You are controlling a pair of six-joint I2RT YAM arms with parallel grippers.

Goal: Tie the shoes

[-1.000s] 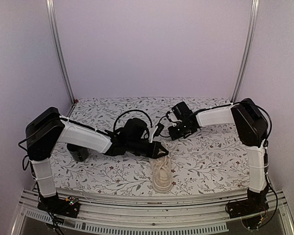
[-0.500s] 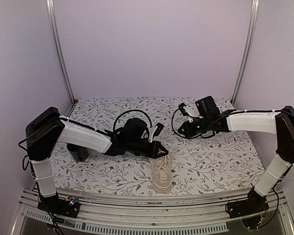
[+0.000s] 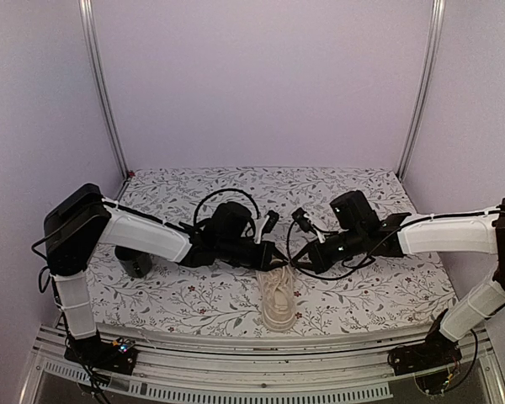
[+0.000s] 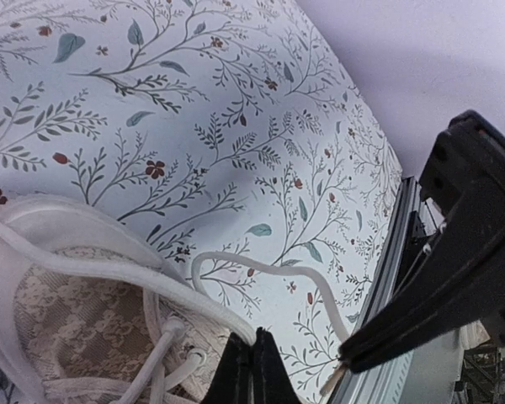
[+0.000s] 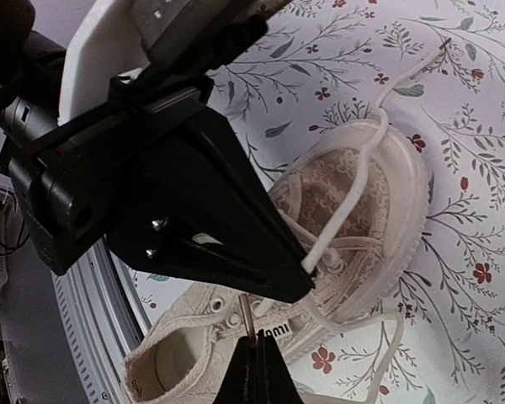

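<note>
The cream sneaker (image 3: 279,300) lies near the table's front edge, toe towards the back. My left gripper (image 3: 274,257) hovers over its toe end, shut on a white lace (image 4: 236,316) just above the shoe (image 4: 67,328). My right gripper (image 3: 296,263) is close beside it on the right. In the right wrist view it (image 5: 254,347) is shut on the thin tip of the other lace (image 5: 247,316) above the sneaker's tongue (image 5: 337,202). The left gripper's black fingers (image 5: 210,227) fill the middle of that view, a lace (image 5: 345,202) running from them.
A dark cup (image 3: 138,264) stands at the left, partly behind my left arm. The floral cloth (image 3: 362,286) covers the table. A metal rail (image 3: 261,370) runs along the front edge. Black cables loop above both wrists.
My right arm has swung out from the back and risen and come left to the shoe, and is now shut on a lace tip. The left gripper has hardly moved.
</note>
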